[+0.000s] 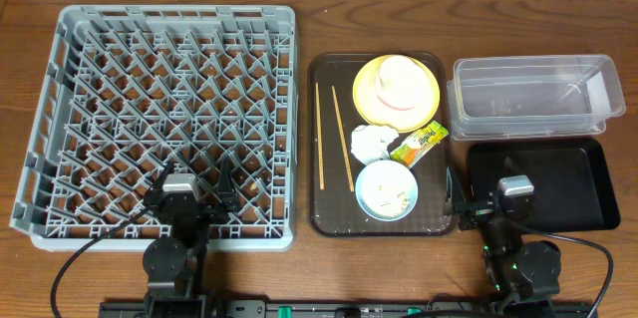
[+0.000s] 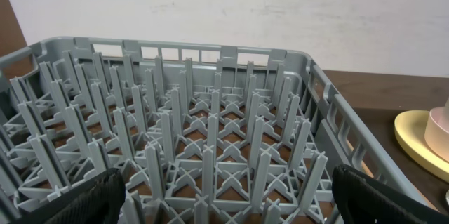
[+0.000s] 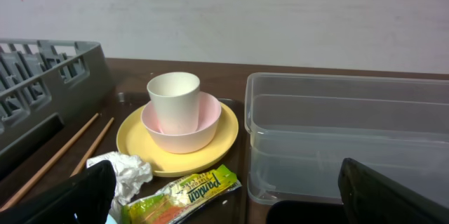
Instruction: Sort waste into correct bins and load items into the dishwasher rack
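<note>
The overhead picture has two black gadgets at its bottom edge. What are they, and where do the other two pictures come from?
They are two robot arms. Each ends in a two-fingered tool with a small camera on its wrist; those cameras took the other two pictures. The left tool hangs over the grey dishwasher rack, the right tool by the black tray. Both are open and hold nothing. On the brown tray lie a yellow plate bearing a bowl and cup, a blue bowl, chopsticks, a napkin and a snack packet.
</note>
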